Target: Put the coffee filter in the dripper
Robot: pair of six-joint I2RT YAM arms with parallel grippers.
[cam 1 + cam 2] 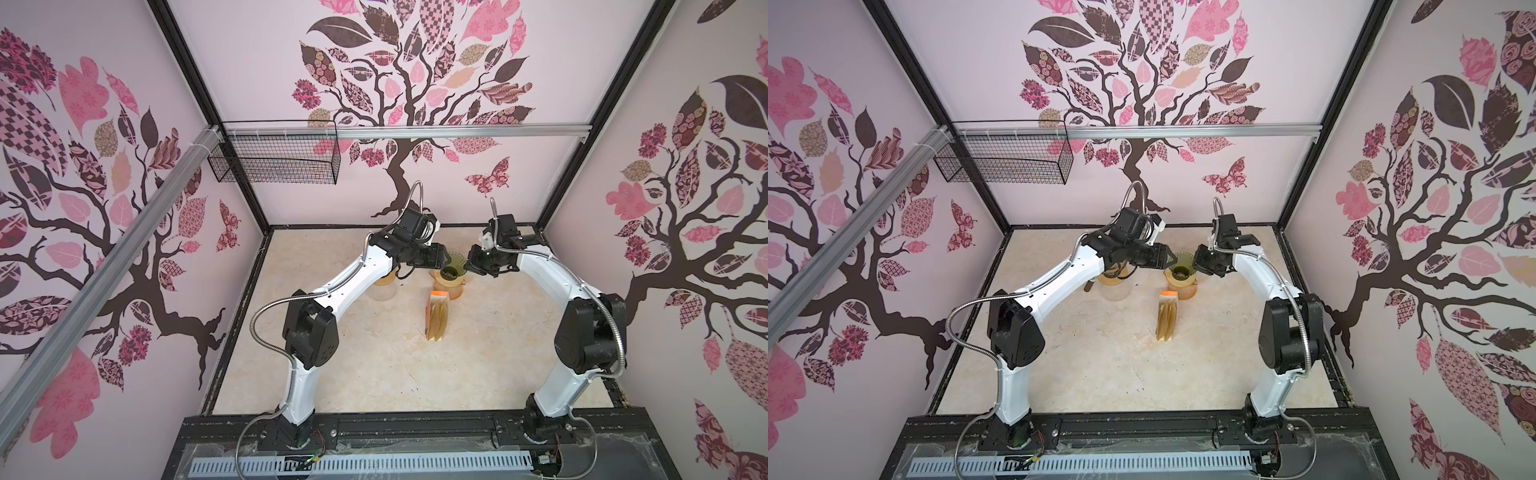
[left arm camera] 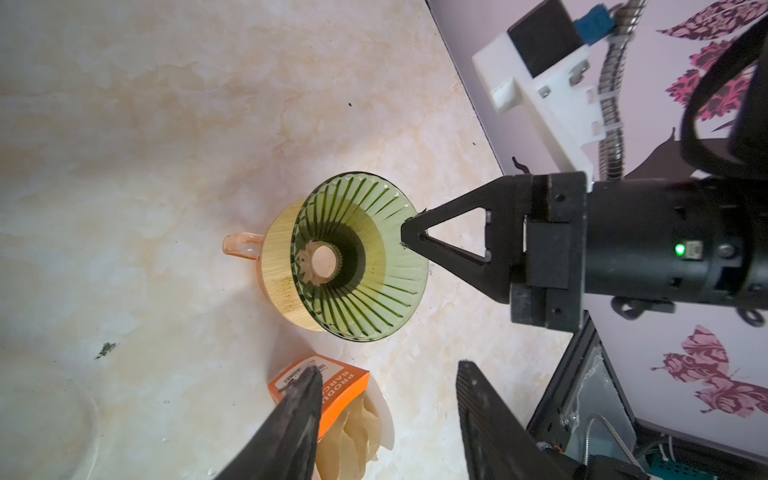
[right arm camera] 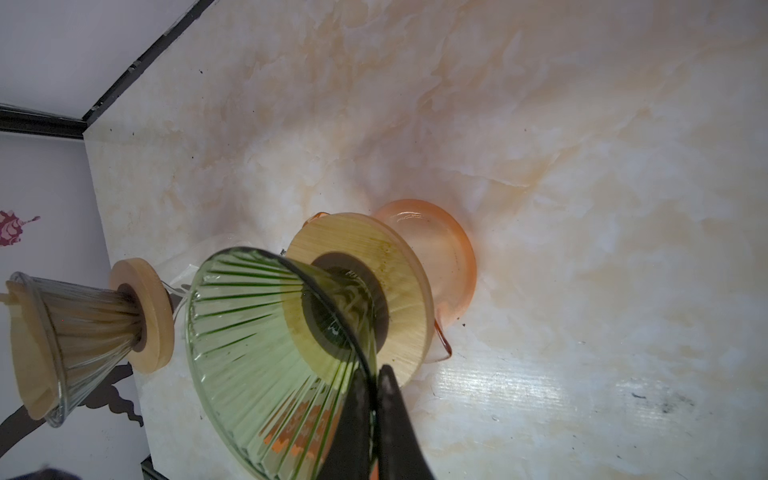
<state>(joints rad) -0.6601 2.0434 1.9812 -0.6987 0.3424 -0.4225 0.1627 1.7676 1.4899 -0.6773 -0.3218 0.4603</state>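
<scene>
Filters (image 1: 437, 320): brown papers in a clear pack with an orange header, on the counter (image 1: 374, 365) near the middle in both top views (image 1: 1168, 318). The header end points at the server and lies just beside it. In the left wrist view the pack (image 2: 332, 395) shows below the left jaws, partly hidden by one finger.
Clear dripper (image 3: 70, 332): far left of the group, on a wooden collar over a clear carafe (image 1: 384, 286), half hidden under the left forearm in both top views. Something beige lines its inside; what it is cannot be told.
Left gripper (image 1: 442, 258): hangs over the counter between the clear carafe and the green dripper, aimed toward the green dripper. Its jaws stand partly spread (image 2: 386, 370), with only counter and pack seen through the gap.
Green dripper (image 1: 456, 261): ribbed glass cone on a wooden collar (image 2: 278, 266), seated on the server, behind the pack. Its drain hole shows in the left wrist view (image 2: 361, 257).
Server (image 1: 451, 291): orange glass with a handle (image 2: 241, 249), standing on the counter under the collar.
Right gripper (image 1: 471, 264): reaches in from the right. Its jaws are pressed together on the green dripper's rim (image 3: 376, 374), one finger inside and one outside.
</scene>
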